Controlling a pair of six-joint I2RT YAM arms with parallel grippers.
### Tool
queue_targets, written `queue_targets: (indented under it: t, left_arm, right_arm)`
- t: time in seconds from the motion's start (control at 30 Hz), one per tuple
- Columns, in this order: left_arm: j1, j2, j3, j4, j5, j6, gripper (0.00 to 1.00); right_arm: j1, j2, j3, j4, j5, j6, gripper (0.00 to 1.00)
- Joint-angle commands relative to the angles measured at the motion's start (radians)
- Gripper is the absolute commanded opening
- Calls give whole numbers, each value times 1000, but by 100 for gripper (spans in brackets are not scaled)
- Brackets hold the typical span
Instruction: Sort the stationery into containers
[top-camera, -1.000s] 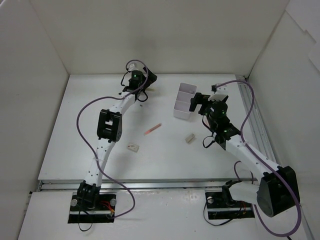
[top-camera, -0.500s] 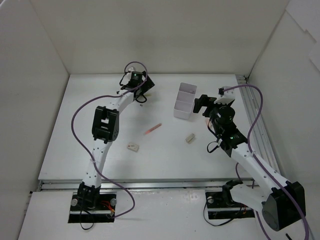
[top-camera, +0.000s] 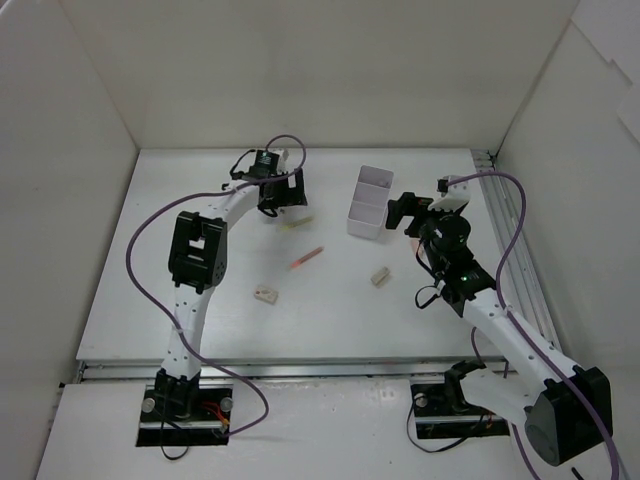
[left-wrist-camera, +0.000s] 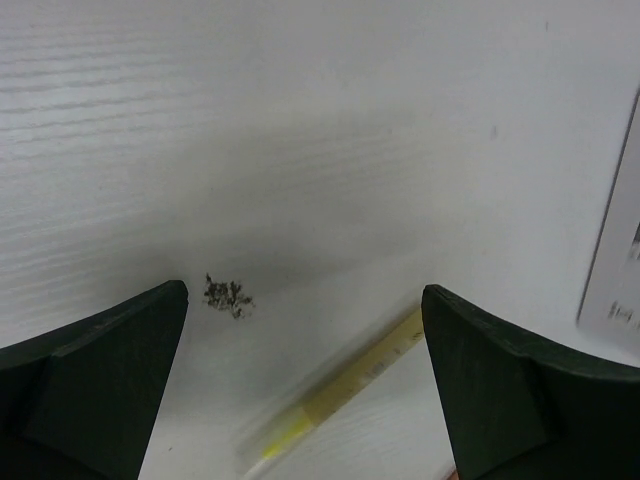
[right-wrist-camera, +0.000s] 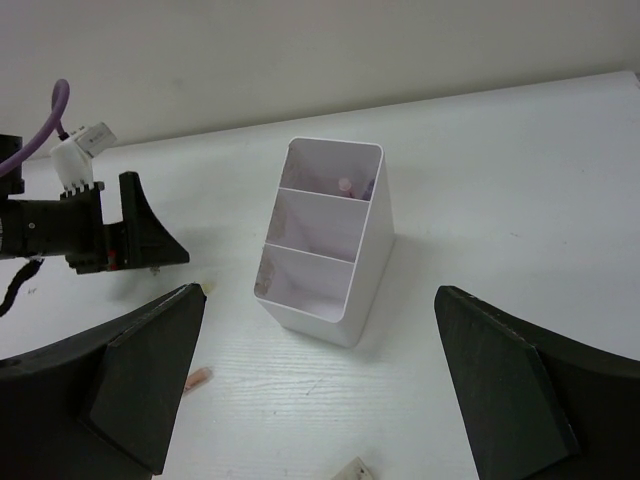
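moved: left gripper (top-camera: 284, 197) has come toward the near side and a little right of where it hung a second ago. right gripper (top-camera: 402, 209) has drawn slightly right, off the side of the box (right-wrist-camera: 325, 245). right arm (top-camera: 500, 322) has swung its elbow out to the right.
left gripper: jaws wide apart with nothing between them, low over the table (top-camera: 130, 290). its dark fingers (left-wrist-camera: 95, 385) fill both lower corners of the wrist view.
yellow pen (left-wrist-camera: 345, 385): lies flat and slanted on the table below the gap between the left fingers. blurred; the right-hand finger in the wrist view is pushing it along the table.
speck (left-wrist-camera: 228, 296): dark smudge on the table, just beyond the yellow pen and apart from it, nearer the left-hand finger in the wrist view.
right gripper: jaws wide apart and empty. it faces the box from the right in the top view, near it but not touching.
box: white and upright on the table with three compartments in a row, centred between the right fingers in the wrist view.
pink piece (right-wrist-camera: 345, 185): sits in the far compartment, with something dark beside it too small to tell.
red pen (top-camera: 306, 258): flat and slanted, near-left of the box, between the two arms and apart from both grippers.
left block (top-camera: 266, 295): beige, on the table nearer than the red pen, close to the left arm's forearm.
right block (top-camera: 380, 277): beige, on the table nearer than the box, just left of the right arm.
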Motion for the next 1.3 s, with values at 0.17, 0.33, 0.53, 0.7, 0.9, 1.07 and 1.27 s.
queue_targets:
  t: [0.17, 0.33, 0.53, 0.7, 0.9, 1.07, 1.27]
  left_arm:
    - [-30, -207, -118, -212, 262, 611, 100]
    - [-41, -294, -240, -163, 296, 627, 100]
    - [-97, -314, -259, -120, 148, 586, 99]
    - [-140, -357, -290, -80, 100, 593, 98]
    - [-200, -367, -290, -71, 88, 622, 99]
    - [-223, -324, -276, -60, 8, 618, 88]
    - [-223, -291, -253, -28, -46, 566, 79]
  right_arm:
    - [-1, 14, 13, 51, -32, 7, 98]
    - [4, 19, 17, 43, -35, 2, 98]
    - [4, 27, 23, 35, -46, -2, 98]
    - [2, 31, 25, 34, -54, -4, 98]
    - [1, 25, 28, 14, -60, 4, 98]
    - [4, -1, 17, 3, -57, 12, 98]
    - [2, -18, 11, -11, -65, 19, 98]
